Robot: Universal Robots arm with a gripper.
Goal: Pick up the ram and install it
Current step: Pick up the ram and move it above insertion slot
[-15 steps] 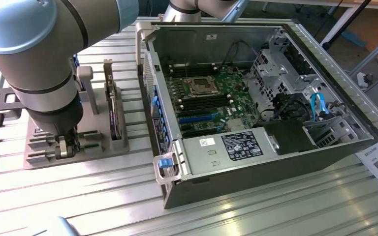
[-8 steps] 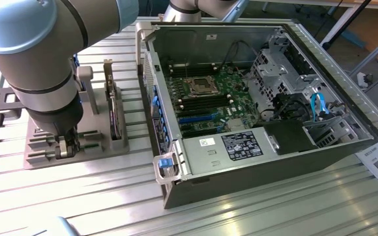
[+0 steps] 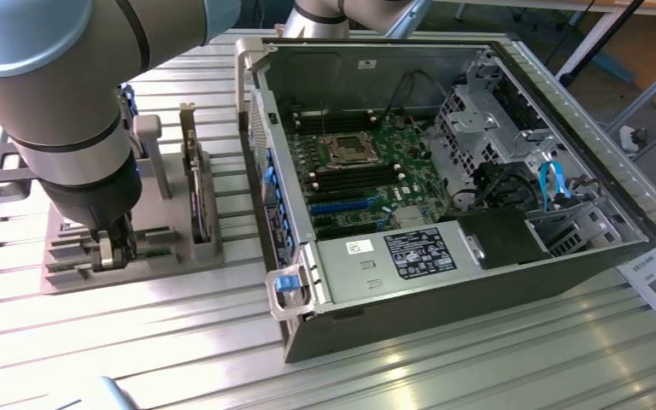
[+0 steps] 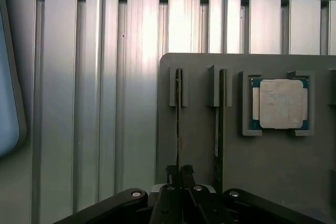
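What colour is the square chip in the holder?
Silver with a blue-green rim; the wrist view shows the chip best.

Count from my remote desk: on the grey holder [image 4: 262,177] I've got two ram sticks [image 4: 178,129], one other thin board [image 4: 218,129] and one processor chip [image 4: 279,103]. Next to the holder, one open PC case [image 3: 442,318].

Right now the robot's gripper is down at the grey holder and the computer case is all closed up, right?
Not quite. The gripper is down at the grey holder, but the computer case is open, not closed. The exterior view shows the green motherboard inside it.
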